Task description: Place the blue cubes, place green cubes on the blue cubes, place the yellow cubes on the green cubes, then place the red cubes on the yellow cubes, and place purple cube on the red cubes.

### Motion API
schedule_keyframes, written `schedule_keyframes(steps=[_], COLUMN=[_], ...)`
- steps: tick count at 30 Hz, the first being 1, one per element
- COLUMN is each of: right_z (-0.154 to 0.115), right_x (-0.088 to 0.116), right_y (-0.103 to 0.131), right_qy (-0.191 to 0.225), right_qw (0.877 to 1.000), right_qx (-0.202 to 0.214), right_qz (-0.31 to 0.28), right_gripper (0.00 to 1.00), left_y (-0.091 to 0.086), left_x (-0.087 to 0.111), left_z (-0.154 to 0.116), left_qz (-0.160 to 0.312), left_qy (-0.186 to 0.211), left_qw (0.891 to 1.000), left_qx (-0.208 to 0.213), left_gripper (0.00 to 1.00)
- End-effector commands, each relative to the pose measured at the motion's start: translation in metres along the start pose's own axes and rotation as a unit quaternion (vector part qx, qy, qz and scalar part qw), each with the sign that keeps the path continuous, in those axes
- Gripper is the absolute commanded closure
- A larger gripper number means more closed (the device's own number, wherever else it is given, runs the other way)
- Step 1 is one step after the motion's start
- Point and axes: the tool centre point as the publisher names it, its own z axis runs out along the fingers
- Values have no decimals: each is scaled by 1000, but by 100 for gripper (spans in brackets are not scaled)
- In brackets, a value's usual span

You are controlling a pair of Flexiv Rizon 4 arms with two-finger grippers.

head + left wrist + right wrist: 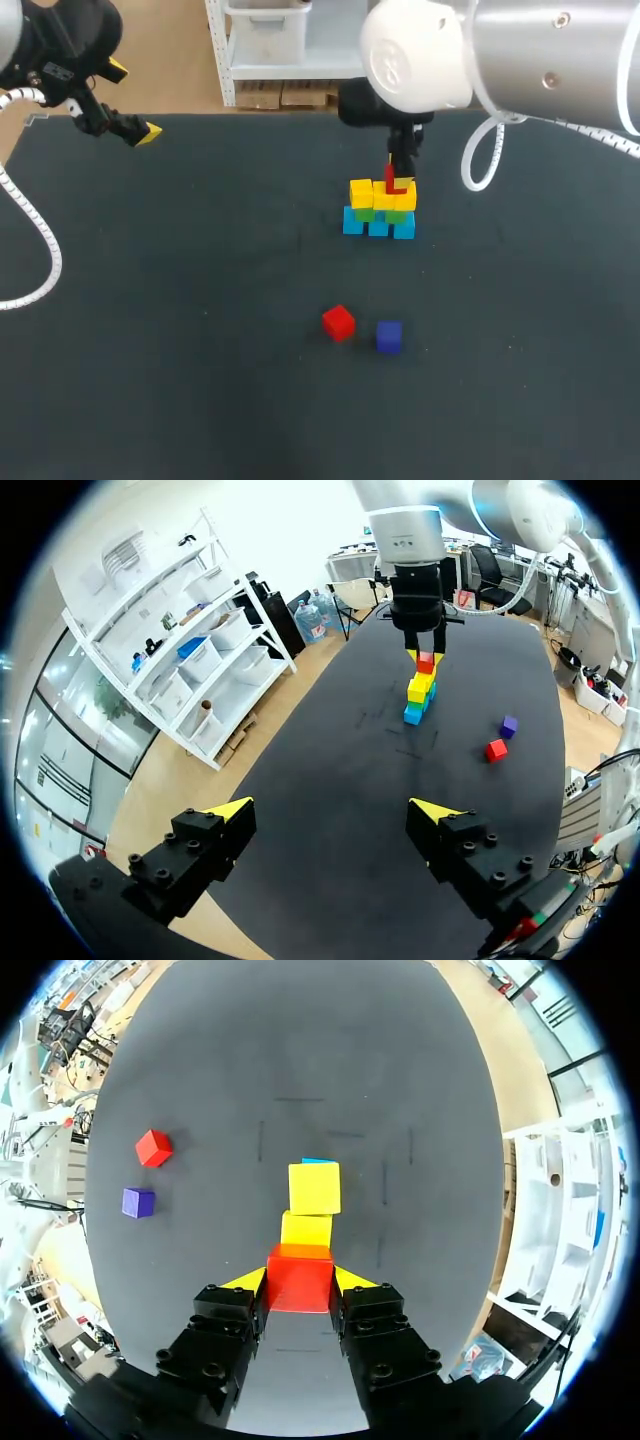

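**A:** Which step is this?

**B:** Red on yellow, I'd say. 1 red cube (299, 1278) is clamped in the right gripper (300, 1284), right at the yellow cubes (314, 1188) topping the stack (378, 208). I can't tell if it's seated yet.

**A:** And next?

**B:** Probably set it square and let go. Then fetch the loose red cube (339, 322), which sits just beside the purple cube (389, 336) on the table (200, 300).

**A:** The left gripper (332, 812)?

**B:** Fingers apart, holding nothing, well away from the stack.
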Motion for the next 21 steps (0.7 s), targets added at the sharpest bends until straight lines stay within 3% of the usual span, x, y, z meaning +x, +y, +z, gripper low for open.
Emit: schedule_keyframes(steps=[1,12,15,16,17,18,21], right_z=[0,0,0,0,0,-1,-1], right_x=[1,2,2,2,2,2,2], right_y=[0,1,1,1,1,1,2], right_qy=[-2,-3,-4,-5,-5,-6,-8], right_qw=[1000,1000,1000,1000,1000,1000,1000], right_qx=[0,-1,-1,-1,-1,-2,-1], right_qz=[-1,-1,0,0,0,0,2], right_gripper=[80,61,51,30,15,7,0], left_y=[1,1,1,1,1,1,1], left_x=[1,1,1,1,1,1,1], left_z=[0,0,0,0,0,0,0], left_qz=[2,2,2,2,2,2,2], left_qy=[-2,-2,-2,-2,-2,-2,-2], left_qw=[1000,1000,1000,1000,1000,1000,1000], left_qx=[1,1,1,1,1,1,1], left_gripper=[0,0,0,0,0,0,0])
